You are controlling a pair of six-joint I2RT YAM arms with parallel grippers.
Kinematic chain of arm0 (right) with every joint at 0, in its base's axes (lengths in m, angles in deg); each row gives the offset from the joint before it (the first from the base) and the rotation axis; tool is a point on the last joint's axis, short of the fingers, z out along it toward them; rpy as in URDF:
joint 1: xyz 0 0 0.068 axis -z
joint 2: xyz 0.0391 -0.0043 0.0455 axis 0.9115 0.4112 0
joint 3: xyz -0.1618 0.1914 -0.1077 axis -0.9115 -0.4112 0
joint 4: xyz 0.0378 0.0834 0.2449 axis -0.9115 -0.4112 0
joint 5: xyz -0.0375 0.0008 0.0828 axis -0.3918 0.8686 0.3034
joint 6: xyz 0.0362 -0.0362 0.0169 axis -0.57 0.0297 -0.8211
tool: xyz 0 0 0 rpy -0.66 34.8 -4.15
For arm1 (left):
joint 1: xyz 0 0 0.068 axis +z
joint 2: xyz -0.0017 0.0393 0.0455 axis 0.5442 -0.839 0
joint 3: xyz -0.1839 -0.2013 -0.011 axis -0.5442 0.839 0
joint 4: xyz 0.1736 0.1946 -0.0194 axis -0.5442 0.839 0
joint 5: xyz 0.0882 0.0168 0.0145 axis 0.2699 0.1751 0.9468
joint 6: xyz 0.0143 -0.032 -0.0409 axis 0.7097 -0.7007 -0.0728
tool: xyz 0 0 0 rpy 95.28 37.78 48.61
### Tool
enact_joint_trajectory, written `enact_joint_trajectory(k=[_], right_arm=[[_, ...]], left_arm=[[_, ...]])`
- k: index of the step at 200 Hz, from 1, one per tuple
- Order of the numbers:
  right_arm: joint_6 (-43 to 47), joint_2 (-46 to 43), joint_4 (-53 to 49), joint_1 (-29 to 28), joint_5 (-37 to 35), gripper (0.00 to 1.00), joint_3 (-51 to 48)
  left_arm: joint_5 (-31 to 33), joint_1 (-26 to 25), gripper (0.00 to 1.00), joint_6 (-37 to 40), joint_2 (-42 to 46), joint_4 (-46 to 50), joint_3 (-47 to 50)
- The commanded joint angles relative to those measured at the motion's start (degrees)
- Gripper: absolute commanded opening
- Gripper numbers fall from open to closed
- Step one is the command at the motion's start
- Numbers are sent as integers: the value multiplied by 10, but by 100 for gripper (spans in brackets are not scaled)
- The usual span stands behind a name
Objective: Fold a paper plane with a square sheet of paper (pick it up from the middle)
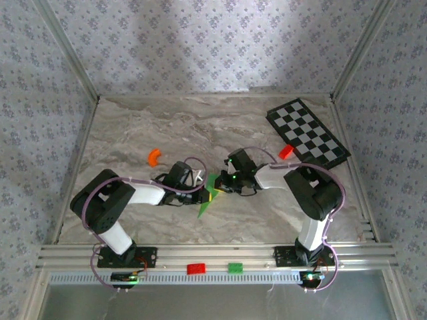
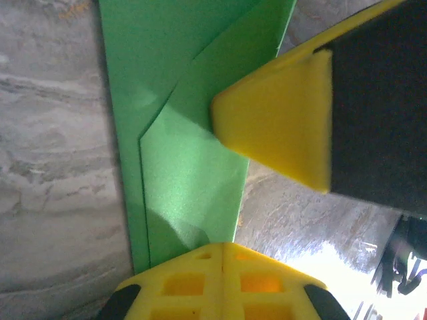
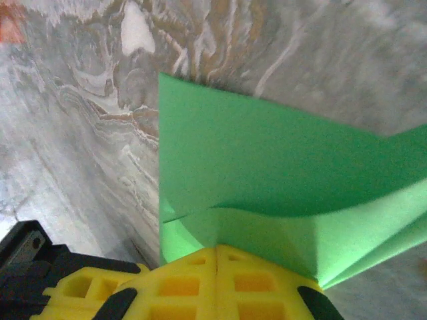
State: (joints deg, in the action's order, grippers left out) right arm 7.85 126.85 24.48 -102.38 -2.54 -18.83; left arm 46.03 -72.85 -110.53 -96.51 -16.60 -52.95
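I see the green paper point(image 1: 209, 195) already folded. From the top camera it reads as a narrow, slanted strip on the marble table point(image 1: 133, 133), well to the near-left of the checkered board point(image 1: 308, 133). Both arms meet at it. The left gripper point(image 1: 199, 185) is clenched on the side of the paper farther from the board, and the right gripper point(image 1: 221, 187) is clamped on the side nearer the board.

The left wrist camera gives me the fold detail that the top view blurs. I can make out a long strip with a diagonal flap laid over it, sharp crease lines, and my yellow pads pressed flush together on its end. The other arm's yellow fingertip point(image 2: 273, 127) lies over the paper's edge there.

The right wrist camera shows the paper bowing upward from the pinch, with stacked layers fanning apart on one side.

The top camera gives me the surroundings. A small red block point(image 1: 285, 151) sits just beside the board's near-left long edge, and an orange curved piece point(image 1: 154, 157) lies far left of the board. A red brick point(image 1: 196, 269) and a green brick point(image 1: 235, 268) rest on the aluminium rail point(image 1: 80, 255), well nearer than the board.
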Motion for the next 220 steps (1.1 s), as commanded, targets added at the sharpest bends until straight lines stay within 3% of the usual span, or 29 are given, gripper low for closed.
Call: enact_joint_trajectory(k=[1, 58, 96, 133, 177, 220], right_arm=[[6, 12, -4, 36, -34, 5, -11], [10, 23, -33, 108, -49, 6, 8], [17, -12, -46, 125, -47, 7, 17], [19, -63, -60, 95, -63, 9, 19], [-6, -23, -30, 31, -50, 9, 18], [-8, 6, -50, 38, -55, 7, -1]], left_arm=[[18, -5, 0, 10, -27, 99, 32], [13, -8, 0, 0, -30, 87, 39], [15, -11, 0, -4, -26, 86, 40], [15, -13, 0, -9, -23, 84, 36], [18, -15, 0, -13, -18, 93, 22], [7, -15, 0, -23, 13, 103, 3]])
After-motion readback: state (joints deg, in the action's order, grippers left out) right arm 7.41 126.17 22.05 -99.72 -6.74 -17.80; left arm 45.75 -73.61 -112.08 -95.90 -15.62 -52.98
